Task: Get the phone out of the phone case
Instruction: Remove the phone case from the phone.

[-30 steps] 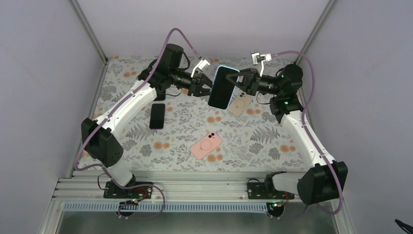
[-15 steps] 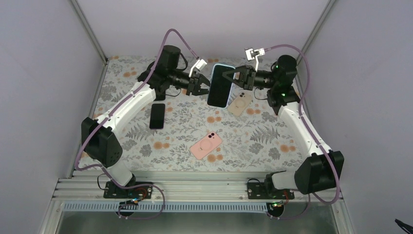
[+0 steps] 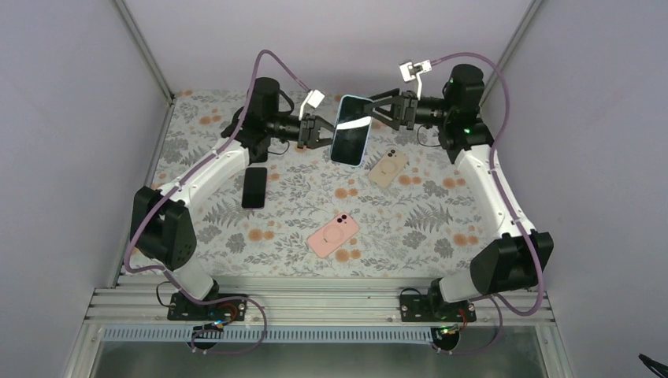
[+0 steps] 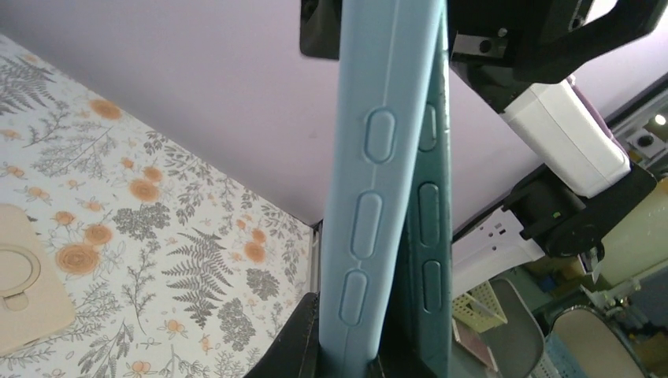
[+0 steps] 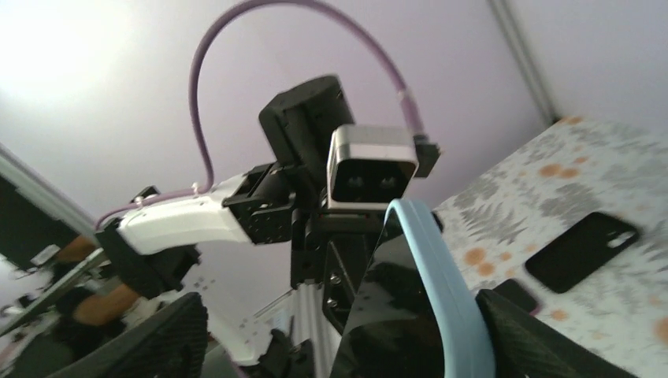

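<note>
Top camera first: we've got the phone (image 3: 350, 135) up in the air over the far end of the floral table (image 3: 441, 228), tilted, screen toward the camera, sitting in its light-blue phone case (image 3: 356, 98). The left gripper (image 3: 323, 132) is clamped on the case's left edge. The right gripper (image 3: 378, 110) sits at the upper right corner with its fingers spread apart, not pinching anything. Down on the table we see a black phone (image 3: 254, 187), a pink case (image 3: 333, 235) and a beige case (image 3: 388, 167), all apart from the grippers.

Left wrist view: we're looking edge-on along the blue case, button bumps facing us, with the fingers (image 4: 303, 346) pinched on it at the bottom of the frame. There's a darker teal strip with its own buttons just behind, and we can't tell if that's the phone's side.

Right wrist view: the dark screen and blue rim fill the middle, with the right fingers (image 5: 536, 339) far out on either side, wide apart.
</note>
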You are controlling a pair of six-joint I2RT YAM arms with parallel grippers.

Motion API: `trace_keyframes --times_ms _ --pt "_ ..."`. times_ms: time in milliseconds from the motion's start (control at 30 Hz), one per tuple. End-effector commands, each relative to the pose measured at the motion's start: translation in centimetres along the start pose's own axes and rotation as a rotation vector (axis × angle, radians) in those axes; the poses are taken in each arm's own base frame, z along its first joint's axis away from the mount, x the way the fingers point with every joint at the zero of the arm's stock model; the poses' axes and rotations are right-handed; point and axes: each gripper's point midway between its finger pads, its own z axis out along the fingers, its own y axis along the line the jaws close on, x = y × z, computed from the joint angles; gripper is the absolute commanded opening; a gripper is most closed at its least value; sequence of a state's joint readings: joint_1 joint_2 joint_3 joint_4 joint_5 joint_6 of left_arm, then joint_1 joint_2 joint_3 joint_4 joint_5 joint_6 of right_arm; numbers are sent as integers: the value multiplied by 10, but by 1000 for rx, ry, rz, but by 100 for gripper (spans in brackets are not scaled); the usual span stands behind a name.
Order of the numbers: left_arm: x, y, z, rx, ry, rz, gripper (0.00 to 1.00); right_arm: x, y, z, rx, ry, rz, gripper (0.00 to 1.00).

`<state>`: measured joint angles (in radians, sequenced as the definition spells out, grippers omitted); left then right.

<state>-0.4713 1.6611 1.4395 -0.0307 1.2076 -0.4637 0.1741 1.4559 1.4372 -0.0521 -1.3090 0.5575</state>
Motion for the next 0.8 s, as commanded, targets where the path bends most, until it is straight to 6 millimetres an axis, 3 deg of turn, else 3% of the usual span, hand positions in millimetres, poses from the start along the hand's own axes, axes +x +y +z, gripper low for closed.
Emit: trace_keyframes --times_ms 0,133,233,400,767 --pt "-17 1 -17 -36 -79 -47 2 -21 6 -11 122 -46 -200 82" --pt "-22 16 -26 -91 -114 -101 2 -20 -16 -16 271 -65 -234 87" --pt "-25 25 -33 -115 -132 -145 2 -15 -28 -16 348 -52 -249 99" --pt "-27 59 -47 -274 -189 -280 2 -10 -43 -10 480 -20 -334 100" --pt "-14 103 -81 -376 -294 -573 2 26 -59 36 757 120 -668 93"
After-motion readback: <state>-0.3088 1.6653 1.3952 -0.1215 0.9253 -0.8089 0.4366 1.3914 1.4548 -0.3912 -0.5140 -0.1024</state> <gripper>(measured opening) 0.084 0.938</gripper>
